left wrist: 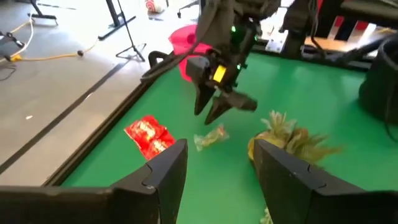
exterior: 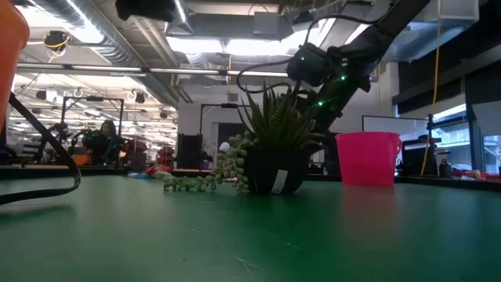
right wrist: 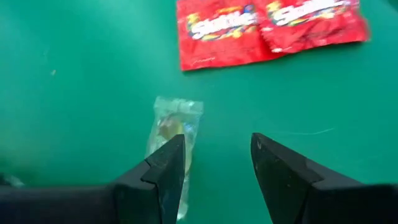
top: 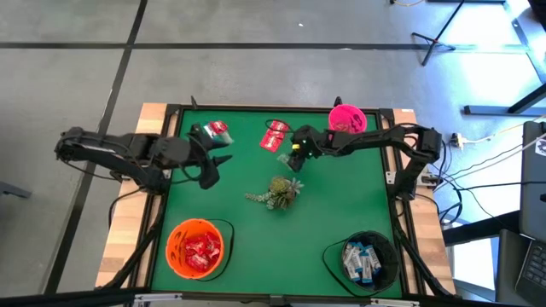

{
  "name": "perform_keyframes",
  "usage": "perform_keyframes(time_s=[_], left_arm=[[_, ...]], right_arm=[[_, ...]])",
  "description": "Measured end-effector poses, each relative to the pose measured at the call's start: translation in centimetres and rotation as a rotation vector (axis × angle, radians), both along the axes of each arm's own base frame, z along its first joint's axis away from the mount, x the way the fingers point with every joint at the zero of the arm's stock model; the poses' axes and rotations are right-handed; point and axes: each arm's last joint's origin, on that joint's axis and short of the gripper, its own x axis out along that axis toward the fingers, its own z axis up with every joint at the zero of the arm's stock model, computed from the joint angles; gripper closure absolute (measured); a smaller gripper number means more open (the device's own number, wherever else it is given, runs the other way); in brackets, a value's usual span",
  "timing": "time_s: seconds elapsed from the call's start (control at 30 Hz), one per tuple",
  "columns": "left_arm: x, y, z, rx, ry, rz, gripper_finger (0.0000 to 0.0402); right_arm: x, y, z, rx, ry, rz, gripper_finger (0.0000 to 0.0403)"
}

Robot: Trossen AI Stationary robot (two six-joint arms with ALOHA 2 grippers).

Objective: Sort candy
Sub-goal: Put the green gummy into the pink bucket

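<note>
Clear-wrapped candy [right wrist: 172, 127] beside right tool [right wrist: 217, 163]

Four eyes on my green table

From straight overhead I see the whole table [top: 256, 247] and both my arms; my low eye sits at tabletop level, well back from the potted plant [exterior: 274, 149], facing the room. My right wrist looks steeply down, very near two red packets [right wrist: 267, 25] at twelve o'clock; my left wrist looks across at my right gripper [left wrist: 214, 112] and shares those packets [left wrist: 149, 135].
</note>
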Motion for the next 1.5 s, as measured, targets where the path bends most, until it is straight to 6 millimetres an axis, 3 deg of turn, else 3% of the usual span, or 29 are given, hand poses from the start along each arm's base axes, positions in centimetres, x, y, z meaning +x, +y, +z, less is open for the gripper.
perform_keyframes(time_s=[0.23,0.47,0.73,0.93,1.17,1.33,1.5], left_arm=[[-1.6,0.0,-3.2,0.054,0.03,0.054,0.0223],[-3.7,0.3,-5.1,-0.007,-0.231,0.048,0.0223],[-3.8,0.3,-7.0,-0.063,-0.31,0.057,0.0223],[-3.6,0.2,-7.0,-0.103,-0.316,0.041,0.0223],[-3.6,0.2,-6.9,-0.107,-0.332,0.042,0.0223],[-3.6,0.2,-6.9,-0.107,-0.333,0.045,0.0223],[-3.6,0.2,-6.9,-0.107,-0.334,0.046,0.0223]], right_arm=[[0.1,0.5,-0.1,0.012,0.006,0.07,0.0221],[0.5,1.8,-0.1,0.012,0.006,0.114,0.0221],[1.4,1.9,-3.5,0.026,0.066,0.108,0.0221],[1.5,1.9,-4.2,0.033,0.077,0.085,0.0226],[1.3,1.9,-3.4,0.016,0.065,0.103,0.0319],[0.9,2.0,-1.2,0.006,0.022,0.114,0.0389],[-0.4,2.3,2.6,-0.027,-0.033,0.128,0.0379]])
